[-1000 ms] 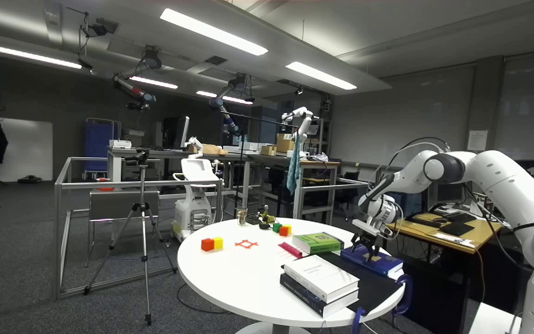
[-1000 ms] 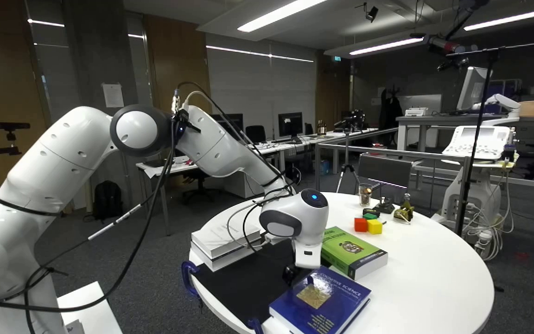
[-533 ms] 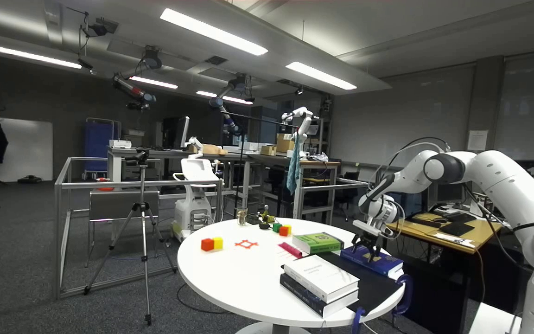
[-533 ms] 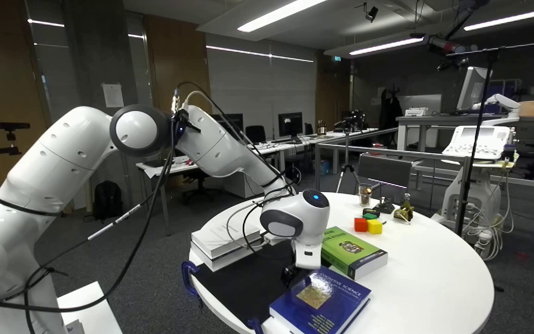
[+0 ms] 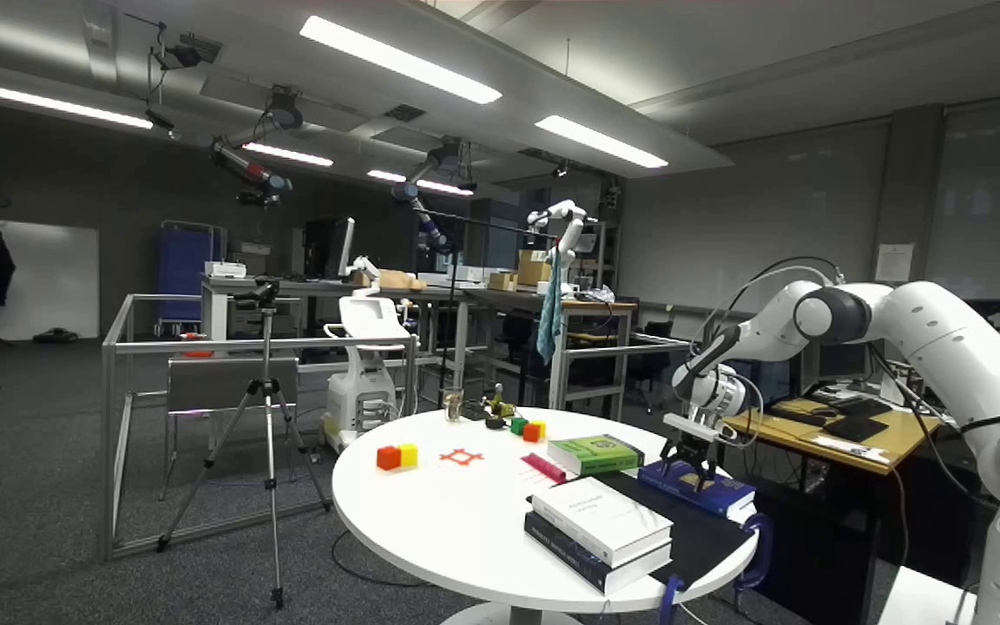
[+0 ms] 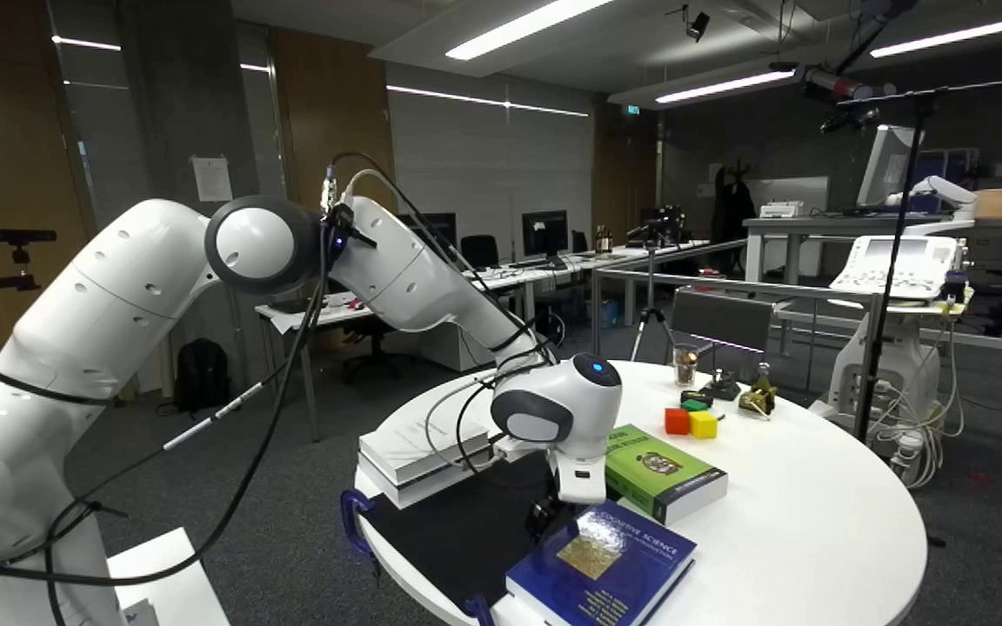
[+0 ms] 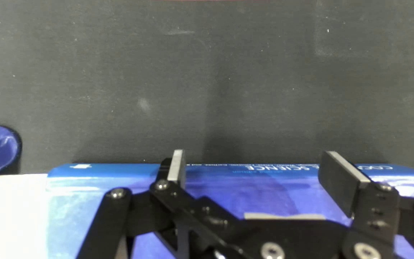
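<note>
My gripper (image 7: 256,169) is open, its two flat finger pads spread wide with nothing between them. It is just over the spine edge of a thick blue book (image 7: 225,189). In both exterior views the gripper (image 5: 685,473) hangs at one edge of this book (image 5: 721,496), with its fingers dark and partly hidden behind the wrist in an exterior view (image 6: 544,519). The book (image 6: 605,565) lies flat, title "Cognitive Science" on its cover, beside a black mat (image 7: 199,82). Whether the fingertips touch the cover I cannot tell.
A green book (image 5: 600,453) lies beside the blue one. A white book (image 5: 600,519) lies on a dark book (image 5: 578,555). Blue clamps (image 5: 756,551) grip the round white table's edge (image 5: 430,555). Coloured cubes (image 6: 691,422), a glass (image 6: 685,367) and a pink object (image 5: 543,467) stand farther off.
My gripper and wrist have shifted very slightly. The gripper stays over the blue book's edge. The books have not moved.
</note>
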You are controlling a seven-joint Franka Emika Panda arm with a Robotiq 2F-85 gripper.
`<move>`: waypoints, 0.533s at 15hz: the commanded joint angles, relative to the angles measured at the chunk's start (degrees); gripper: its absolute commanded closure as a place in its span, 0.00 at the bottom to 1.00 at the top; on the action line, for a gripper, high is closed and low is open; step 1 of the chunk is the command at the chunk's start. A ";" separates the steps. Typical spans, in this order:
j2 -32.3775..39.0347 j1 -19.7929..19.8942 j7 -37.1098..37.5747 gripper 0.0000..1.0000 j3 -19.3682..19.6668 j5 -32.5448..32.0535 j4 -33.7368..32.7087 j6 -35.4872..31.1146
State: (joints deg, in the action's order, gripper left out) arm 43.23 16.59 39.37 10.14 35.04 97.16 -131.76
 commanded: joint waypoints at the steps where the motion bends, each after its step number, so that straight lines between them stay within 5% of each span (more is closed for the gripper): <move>1: 0.47 1.13 -1.77 0.00 -0.09 -1.45 -1.98 3.59; 8: 1.30 1.19 -1.45 0.00 -0.35 -1.46 -2.71 4.20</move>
State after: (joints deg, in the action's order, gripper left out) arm 43.37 16.61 39.18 10.18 34.06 97.02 -130.27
